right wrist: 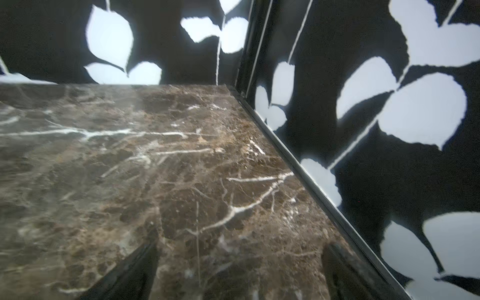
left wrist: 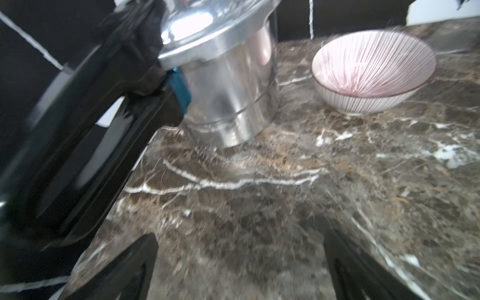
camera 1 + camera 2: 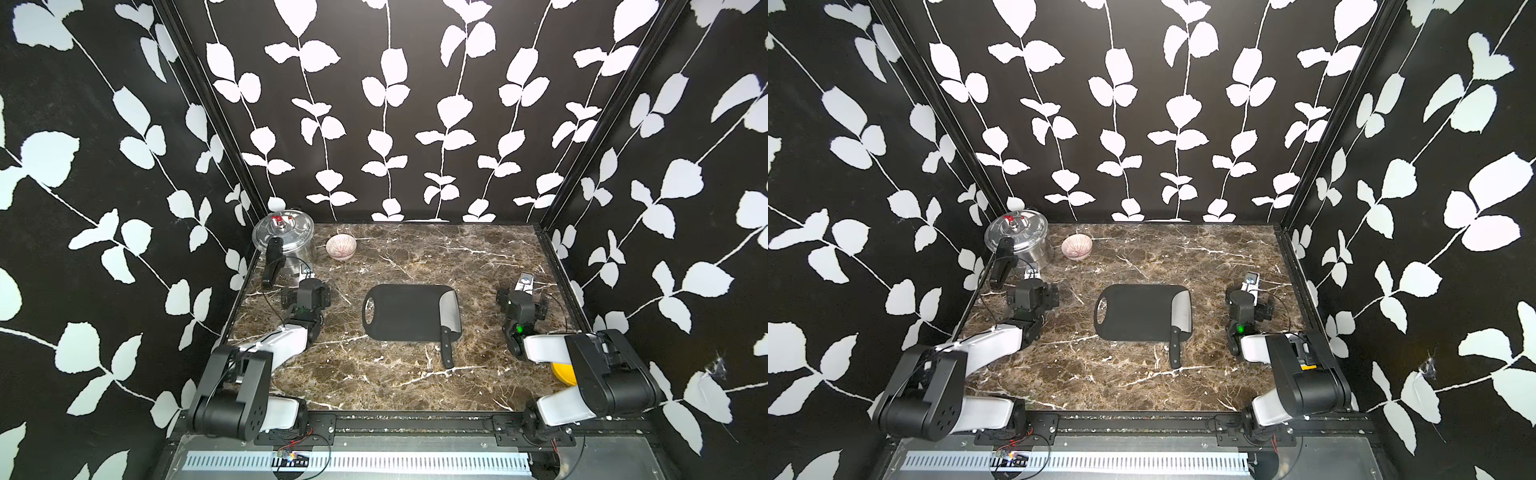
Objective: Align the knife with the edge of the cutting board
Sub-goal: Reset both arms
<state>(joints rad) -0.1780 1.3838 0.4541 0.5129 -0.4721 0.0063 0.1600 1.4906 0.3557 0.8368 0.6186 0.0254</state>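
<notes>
In both top views the black cutting board (image 3: 399,312) (image 3: 1133,312) lies flat in the middle of the marble table. The knife (image 3: 449,313) (image 3: 1180,313) rests along the board's right end, its black handle sticking out over the near edge onto the table. My left gripper (image 3: 307,275) (image 2: 239,259) hovers left of the board near the pot, open, with only marble between its fingers (image 2: 124,272). My right gripper (image 3: 524,284) (image 1: 239,265) is right of the board, also open and empty. Neither wrist view shows the board or the knife.
A steel pot (image 3: 286,239) (image 2: 228,85) with a long black handle (image 3: 272,266) stands at the back left corner. A pink striped bowl (image 3: 340,246) (image 2: 371,70) sits beside it. Something yellow (image 3: 563,372) shows under my right arm. Patterned walls (image 1: 389,130) close three sides.
</notes>
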